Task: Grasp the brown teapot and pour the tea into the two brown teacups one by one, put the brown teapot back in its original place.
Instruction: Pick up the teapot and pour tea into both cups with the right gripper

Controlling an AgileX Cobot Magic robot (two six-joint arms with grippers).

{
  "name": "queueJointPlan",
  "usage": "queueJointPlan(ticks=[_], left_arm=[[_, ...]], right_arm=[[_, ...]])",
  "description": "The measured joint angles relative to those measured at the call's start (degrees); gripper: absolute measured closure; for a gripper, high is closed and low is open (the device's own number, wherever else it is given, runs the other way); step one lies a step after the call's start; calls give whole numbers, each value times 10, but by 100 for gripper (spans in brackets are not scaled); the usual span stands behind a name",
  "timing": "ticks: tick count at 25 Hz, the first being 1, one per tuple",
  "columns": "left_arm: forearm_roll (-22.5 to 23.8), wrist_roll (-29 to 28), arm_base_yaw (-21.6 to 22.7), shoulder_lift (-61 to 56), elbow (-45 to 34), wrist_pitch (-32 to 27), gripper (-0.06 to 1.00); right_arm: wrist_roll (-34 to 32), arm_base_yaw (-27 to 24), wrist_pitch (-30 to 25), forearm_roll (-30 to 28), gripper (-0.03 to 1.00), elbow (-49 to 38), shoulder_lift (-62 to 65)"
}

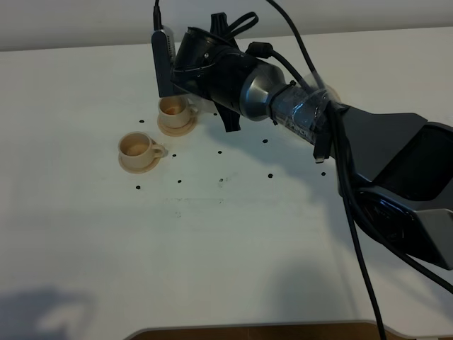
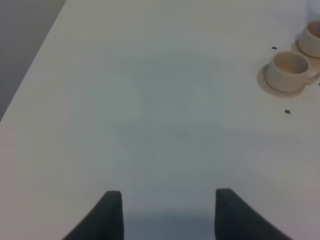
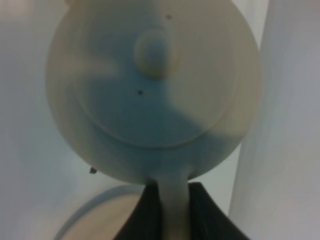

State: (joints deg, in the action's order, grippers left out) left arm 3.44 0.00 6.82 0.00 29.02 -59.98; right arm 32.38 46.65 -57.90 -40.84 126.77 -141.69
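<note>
The brown teapot (image 3: 150, 110) fills the right wrist view, its lid and knob (image 3: 156, 50) facing the camera. My right gripper (image 3: 172, 212) is shut on its loop handle. In the exterior high view the pot is hidden behind the right arm's wrist (image 1: 212, 67), which hangs just over the far teacup (image 1: 174, 107). The near teacup (image 1: 137, 146) stands on its saucer to the front left. Both cups also show in the left wrist view, the near teacup (image 2: 286, 71) whole and the far teacup (image 2: 312, 37) cut by the frame edge. My left gripper (image 2: 167, 215) is open over bare table, well away from them.
The white table (image 1: 212, 248) carries small black dots around the cups. The right arm's thick body (image 1: 382, 149) and cables cross the right half. A round tan rim (image 3: 95, 215) shows under the teapot; I cannot tell what it belongs to.
</note>
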Motion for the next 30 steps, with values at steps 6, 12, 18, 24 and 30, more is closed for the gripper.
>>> queueJointPlan(ticks=[6, 12, 18, 24, 30], left_arm=[[0, 0, 0, 0, 0, 0, 50], [0, 0, 0, 0, 0, 0, 50], [0, 0, 0, 0, 0, 0, 50], [0, 0, 0, 0, 0, 0, 50], [0, 0, 0, 0, 0, 0, 50]], right_arm=[[0, 0, 0, -12, 88, 0, 0], [16, 0, 1, -16, 88, 0, 0], [26, 0, 12, -16, 88, 0, 0], [32, 5, 17, -31, 88, 0, 0], [42, 5, 17, -45, 88, 0, 0]])
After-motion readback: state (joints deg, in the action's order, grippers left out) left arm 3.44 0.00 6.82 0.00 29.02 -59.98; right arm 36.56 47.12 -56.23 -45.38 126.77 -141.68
